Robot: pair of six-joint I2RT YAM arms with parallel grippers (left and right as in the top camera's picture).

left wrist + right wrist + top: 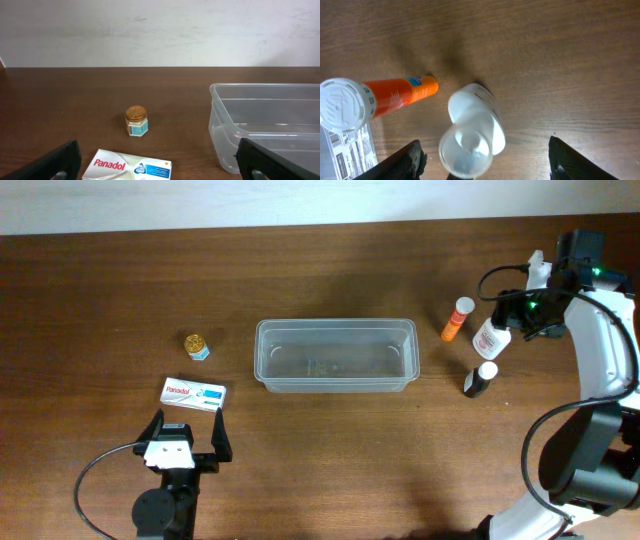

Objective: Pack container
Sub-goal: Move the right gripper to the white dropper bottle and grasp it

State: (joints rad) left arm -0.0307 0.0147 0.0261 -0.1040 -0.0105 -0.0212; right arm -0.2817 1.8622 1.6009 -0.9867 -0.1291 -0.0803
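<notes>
The clear plastic container (335, 355) stands empty at the table's middle; its left end shows in the left wrist view (265, 127). A white-and-blue Panadol box (194, 393) (132, 168) lies left of it, just ahead of my open, empty left gripper (186, 436) (157, 165). A small gold-capped jar (196, 345) (136, 120) stands beyond the box. My right gripper (522, 315) (485, 162) is open above a white bottle with a clear cap (491, 338) (472, 130), its fingers on either side, not touching. An orange tube (457, 319) (380, 97) lies beside it.
A small black bottle with a white cap (480, 379) stands right of the container, in front of the white bottle. A labelled object's edge (347, 147) shows at the lower left of the right wrist view. The table's far edge meets a white wall.
</notes>
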